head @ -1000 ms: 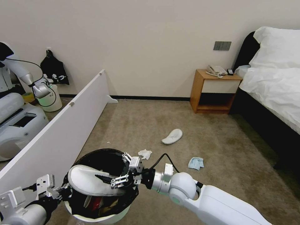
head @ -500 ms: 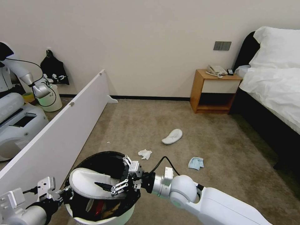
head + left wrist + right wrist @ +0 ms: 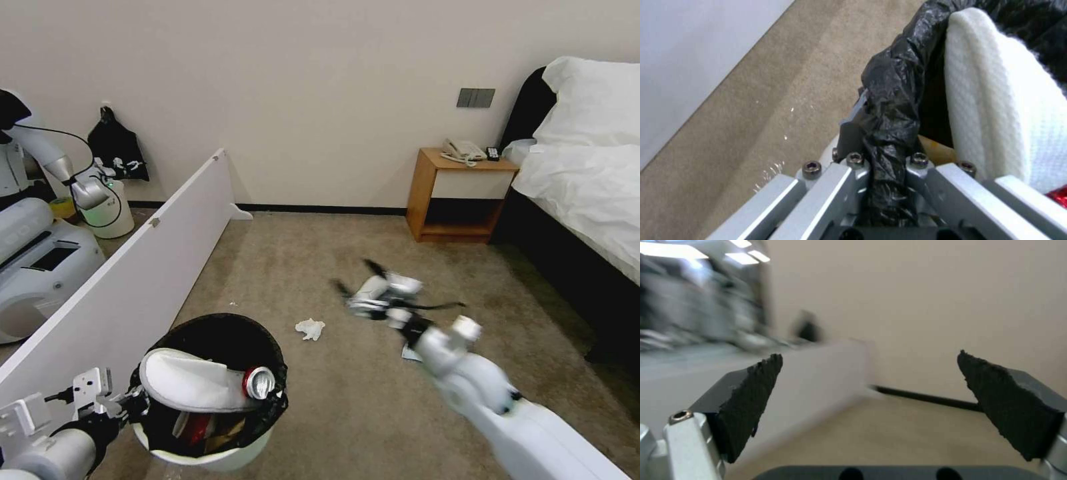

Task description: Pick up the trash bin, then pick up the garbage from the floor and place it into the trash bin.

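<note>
The trash bin (image 3: pixel 213 459), white with a black liner, hangs at the lower left. My left gripper (image 3: pixel 133 405) is shut on its lined rim (image 3: pixel 889 133). A white slipper (image 3: pixel 190 381) lies across the bin's mouth, a crushed red can (image 3: pixel 259 383) leaning against its end. My right gripper (image 3: pixel 357 277) is open and holds nothing. It hovers, blurred by motion, above the carpet over the second white slipper (image 3: pixel 360 304), which it partly hides. A white tissue (image 3: pixel 310 328) lies on the floor between bin and slipper. The light-blue mask (image 3: pixel 407 352) is mostly hidden behind my right arm.
A long white board (image 3: pixel 133 280) stands on edge along the left. Behind it are another robot and a white bucket (image 3: pixel 110 215). A wooden nightstand (image 3: pixel 460 193) and a bed (image 3: pixel 587 193) stand at the right. Open carpet lies ahead.
My right gripper moved away from the slipper, which still rests across the bin. The arm swung out of the bin, right and forward, to above the floor slipper. The red can now shows.
</note>
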